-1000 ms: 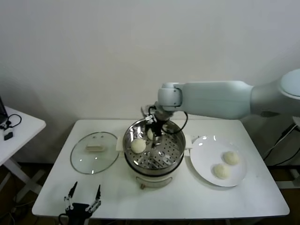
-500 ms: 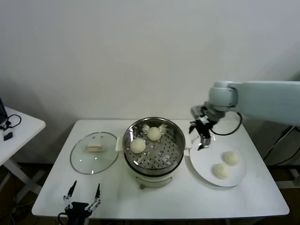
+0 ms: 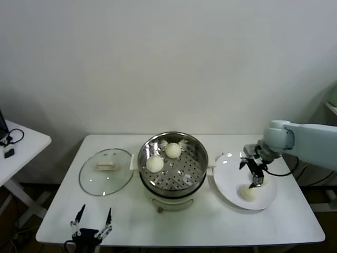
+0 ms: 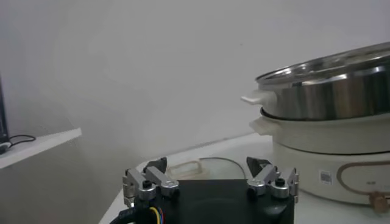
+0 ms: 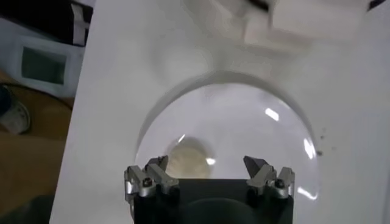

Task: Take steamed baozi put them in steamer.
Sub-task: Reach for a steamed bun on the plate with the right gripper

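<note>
Step in hand, by judgement: picking baozi 3 of 4 off the white plate (image 3: 227, 185). 2 steamed baozi already sit on the perforated floor of the steamer (image 3: 195, 149), one (image 3: 155, 164) toward the robot's left, one (image 3: 173, 150) toward the rear; 2 are on the plate, one (image 3: 248, 192) nearer the robot and one partly hidden behind the gripper, just beyond the first. To do this well: centre the open fingers over a single bun so they straddle its widest part, descend until the tips are below the bun's equator but clear of the plate, close gently since the dough looks soft and would dent or slip, and avoid nudging the neighbouring bun, which lies close. Lift straight up before swinging toward the steamer so the rim is cleared. Pose: right gripper (image 3: 254, 171) is over the plate, pointing down, the arm reaching in from the robot's right with the wrist bent; its fingers stand apart with nothing between them, as the right wrist view confirms, where a bun (image 5: 187, 161) lies just ahead of the spread tips (image 5: 207, 173). Left gripper (image 3: 92, 221) is parked low at the table's near edge in front of the glass lid (image 3: 105, 171), fingers apart, holding nothing
</note>
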`<state>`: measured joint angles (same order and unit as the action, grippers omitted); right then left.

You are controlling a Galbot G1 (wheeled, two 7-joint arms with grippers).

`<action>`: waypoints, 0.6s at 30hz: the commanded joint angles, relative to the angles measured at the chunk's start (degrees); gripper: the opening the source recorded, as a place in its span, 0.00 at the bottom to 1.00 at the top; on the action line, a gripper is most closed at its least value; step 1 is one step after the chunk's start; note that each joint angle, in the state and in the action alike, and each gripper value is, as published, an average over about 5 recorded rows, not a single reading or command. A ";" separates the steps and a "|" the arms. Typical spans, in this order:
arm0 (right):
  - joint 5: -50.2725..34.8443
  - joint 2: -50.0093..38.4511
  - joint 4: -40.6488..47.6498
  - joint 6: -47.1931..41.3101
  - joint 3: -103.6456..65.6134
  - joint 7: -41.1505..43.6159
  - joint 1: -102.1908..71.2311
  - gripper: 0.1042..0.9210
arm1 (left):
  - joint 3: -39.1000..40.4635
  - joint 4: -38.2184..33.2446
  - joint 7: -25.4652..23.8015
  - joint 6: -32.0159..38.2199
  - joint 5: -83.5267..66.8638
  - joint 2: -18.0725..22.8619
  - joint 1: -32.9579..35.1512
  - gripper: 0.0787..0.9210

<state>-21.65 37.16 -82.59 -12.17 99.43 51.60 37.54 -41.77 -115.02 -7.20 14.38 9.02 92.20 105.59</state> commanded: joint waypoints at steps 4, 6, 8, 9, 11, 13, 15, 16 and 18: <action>6.87 -2.57 7.01 0.85 -9.69 -0.52 -14.47 0.88 | 0.39 0.77 -0.03 -0.07 0.95 2.80 0.06 0.88; 7.05 -2.24 7.63 0.84 -10.46 -0.78 -15.31 0.88 | 0.54 0.96 -0.01 -0.01 1.27 2.79 0.15 0.88; 7.15 -1.95 8.07 0.79 -11.26 -0.97 -16.14 0.88 | 0.58 1.13 0.00 0.06 1.47 2.73 0.27 0.88; 7.15 -1.83 8.20 0.75 -11.67 -1.04 -16.58 0.88 | 0.54 1.19 0.01 0.09 1.50 2.68 0.34 0.88; 7.16 -1.62 8.31 0.61 -12.37 -1.17 -17.37 0.88 | 0.45 1.24 0.03 0.13 1.52 2.55 0.47 0.88; 7.23 -1.51 8.17 0.45 -12.86 -1.28 -17.97 0.88 | 0.39 1.17 0.03 0.14 1.51 2.45 0.60 0.88; 7.39 -1.49 7.88 0.33 -13.07 -1.31 -18.26 0.88 | 0.35 1.07 0.03 0.13 1.51 2.42 0.68 0.88; 7.47 -1.53 7.68 0.27 -13.07 -1.32 -18.31 0.88 | 0.33 1.02 0.03 0.12 1.51 2.41 0.69 0.88; 7.68 -1.63 7.37 0.16 -13.02 -1.30 -18.33 0.88 | 0.31 0.94 0.03 0.12 1.50 2.42 0.69 0.88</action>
<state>-15.46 36.07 -76.25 -12.00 89.21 50.40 23.18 -41.46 -113.98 -7.18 14.50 10.31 92.20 106.22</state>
